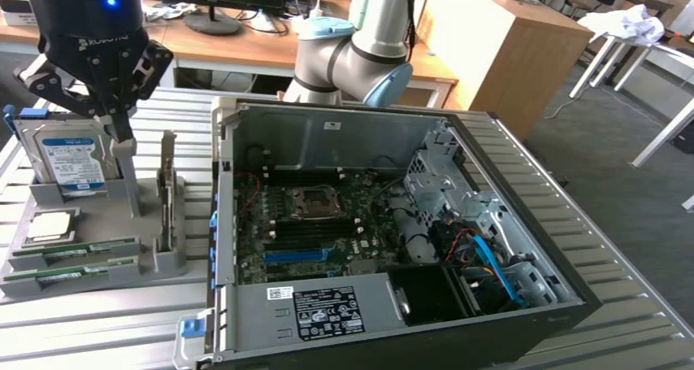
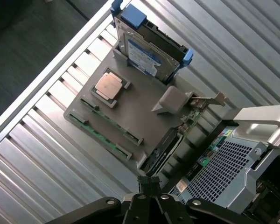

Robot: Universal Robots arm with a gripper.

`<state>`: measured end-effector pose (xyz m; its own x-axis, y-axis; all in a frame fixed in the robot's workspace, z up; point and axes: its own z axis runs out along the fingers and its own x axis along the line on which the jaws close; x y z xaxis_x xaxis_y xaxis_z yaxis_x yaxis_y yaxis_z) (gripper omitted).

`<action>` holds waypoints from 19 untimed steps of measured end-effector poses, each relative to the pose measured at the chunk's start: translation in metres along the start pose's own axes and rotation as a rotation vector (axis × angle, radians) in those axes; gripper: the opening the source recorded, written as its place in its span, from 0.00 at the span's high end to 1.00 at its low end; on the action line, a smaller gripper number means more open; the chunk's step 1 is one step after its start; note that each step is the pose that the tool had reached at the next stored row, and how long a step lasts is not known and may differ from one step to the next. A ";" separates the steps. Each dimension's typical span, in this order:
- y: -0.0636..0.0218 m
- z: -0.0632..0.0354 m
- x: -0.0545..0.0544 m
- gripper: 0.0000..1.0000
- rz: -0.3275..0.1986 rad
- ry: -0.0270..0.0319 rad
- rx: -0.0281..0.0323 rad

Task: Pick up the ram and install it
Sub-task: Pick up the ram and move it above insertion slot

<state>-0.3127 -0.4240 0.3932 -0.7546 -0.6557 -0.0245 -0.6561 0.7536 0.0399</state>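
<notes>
Ram in tray slot | apart from end effector | fingers closed, empty

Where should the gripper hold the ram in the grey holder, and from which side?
Take the ram at mid-length of its exposed upper edge, pinching its flat faces from above: it seems to stand on edge in a slot of the holder.

ROBOTIQ on the gripper body, print on hard drive label and power supply sticker too small to read
</notes>
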 end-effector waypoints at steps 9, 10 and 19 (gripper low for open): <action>0.0000 0.0000 0.000 0.89 -0.039 0.0016 -0.0010; 0.0000 0.0000 0.000 0.89 -0.043 0.0018 -0.0011; 0.0000 0.0000 0.000 0.89 -0.082 0.0033 -0.0021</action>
<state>-0.3127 -0.4240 0.3932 -0.6984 -0.7153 -0.0245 -0.7157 0.6973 0.0399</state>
